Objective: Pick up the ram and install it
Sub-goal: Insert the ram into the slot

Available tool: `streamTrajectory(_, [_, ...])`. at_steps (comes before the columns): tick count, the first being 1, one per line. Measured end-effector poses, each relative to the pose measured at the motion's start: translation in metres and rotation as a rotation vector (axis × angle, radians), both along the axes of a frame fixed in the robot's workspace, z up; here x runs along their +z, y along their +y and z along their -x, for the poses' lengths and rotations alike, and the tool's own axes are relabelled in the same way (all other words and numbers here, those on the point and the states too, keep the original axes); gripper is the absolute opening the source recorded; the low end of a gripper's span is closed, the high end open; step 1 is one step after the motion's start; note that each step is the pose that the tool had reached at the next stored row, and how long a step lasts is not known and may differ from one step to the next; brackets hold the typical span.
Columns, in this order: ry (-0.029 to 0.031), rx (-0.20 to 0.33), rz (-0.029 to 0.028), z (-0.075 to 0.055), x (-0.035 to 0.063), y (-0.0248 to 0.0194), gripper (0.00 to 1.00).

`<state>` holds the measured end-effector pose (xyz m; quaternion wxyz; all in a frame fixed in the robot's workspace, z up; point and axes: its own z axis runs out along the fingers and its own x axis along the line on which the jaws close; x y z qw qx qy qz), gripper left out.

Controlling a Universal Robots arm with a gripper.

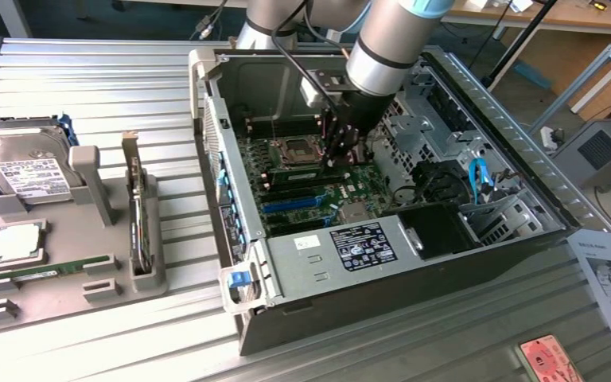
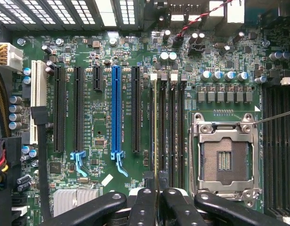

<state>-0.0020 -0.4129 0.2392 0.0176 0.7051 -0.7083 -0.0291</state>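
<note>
Seen edge-on in the wrist view, the ram (image 2: 156, 132) is a thin pale-green strip standing along the outermost memory slot, beside the empty processor socket (image 2: 226, 157). My gripper (image 2: 158, 200) is shut on it, its black fingers (image 2: 142, 207) pressed against both faces. I cannot tell whether the stick is seated in the slot. In the exterior view the gripper (image 1: 340, 163) reaches down into the open computer case (image 1: 496, 135), just above the green motherboard (image 1: 317, 199) and next to the socket (image 1: 295, 149).
Case walls, a drive cage and cables (image 1: 444, 179) crowd the arm. Long black and blue expansion slots (image 2: 116, 108) lie beside the memory slots. On the exterior view's left, a grey tray (image 1: 61, 298) holds a hard drive (image 1: 25, 163), a silver chip (image 1: 19, 241), another green stick (image 1: 45, 272) and an upright card (image 1: 136, 211).
</note>
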Motion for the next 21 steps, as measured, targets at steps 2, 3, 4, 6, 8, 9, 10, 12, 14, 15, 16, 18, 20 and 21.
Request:
streamTrajectory(2, [0.0,0.0,0.0001,0.0,-0.0004,0.0,0.12])
streamTrajectory(3, [0.0,0.0,0.0,0.0,-0.0006,0.0,0.12])
streamTrajectory(4, [0.0,0.0,0.0,0.0,-0.0007,0.0,0.12])
streamTrajectory(6, [0.0,0.0,0.0,0.0,-0.0011,0.0,0.12])
streamTrajectory(8, [0.0,0.0,0.0,0.0,-0.0014,0.0,0.12])
streamTrajectory(9, [-0.0001,0.0,0.0,0.0,-0.0014,0.0,0.12])
streamTrajectory(10, [-0.0006,0.0,0.0,0.0,-0.0014,0.0,0.12])
streamTrajectory(12, [-0.0033,0.0,-0.0002,0.0001,-0.0015,0.0,0.12])
streamTrajectory(14, [-0.006,0.0,0.0,0.0,-0.0014,0.0,0.12])
streamTrajectory(15, [-0.007,0.0,0.0,0.0,-0.0014,0.0,0.12])
streamTrajectory(16, [-0.008,0.0,0.0001,0.0,-0.0014,0.0,0.12])
streamTrajectory(18, [-0.0084,0.0,0.0,0.0,-0.0014,0.0,0.12])
streamTrajectory(20, [-0.0086,0.0,0.0,0.0,-0.0014,0.0,0.12])
streamTrajectory(21, [-0.0088,0.0,-0.0001,0.0003,-0.0014,0.0,0.12])
